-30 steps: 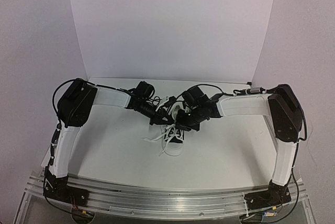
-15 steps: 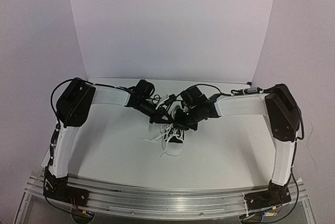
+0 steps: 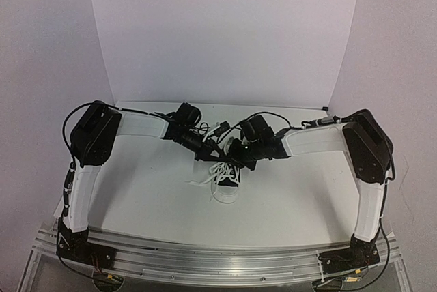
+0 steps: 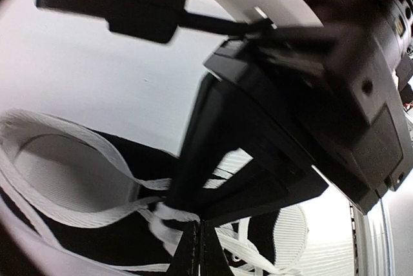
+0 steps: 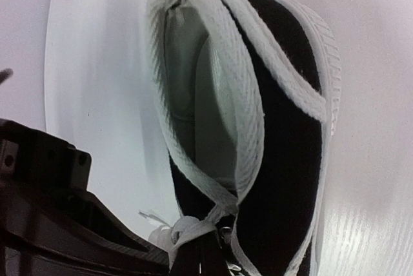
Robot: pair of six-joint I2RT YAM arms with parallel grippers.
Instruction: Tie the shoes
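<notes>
The shoe (image 3: pixel 227 183), a small black sneaker with a white toe cap, lies mid-table with its toe toward the arms. My two grippers meet just above its opening. In the left wrist view, the left gripper (image 4: pixel 199 251) is shut, with a white lace loop (image 4: pixel 77 160) running into its tips. The right gripper's black body (image 4: pixel 290 128) crosses close in front of it. The right gripper (image 5: pixel 206 260) is shut where a wide lace loop (image 5: pixel 248 105) bunches into a knot (image 5: pixel 187 227) over the shoe (image 5: pixel 284 134). From above, the left gripper (image 3: pixel 209 153) and the right gripper (image 3: pixel 234 157) nearly touch.
Loose lace ends (image 3: pixel 199 181) trail on the white table to the left of the shoe. A white backdrop (image 3: pixel 225 33) rises behind the table. The left gripper's black housing (image 5: pixel 51 218) fills the lower left of the right wrist view.
The right gripper has turned a little, its fingers no closer to the left gripper. The left arm and the shoe have barely moved.
</notes>
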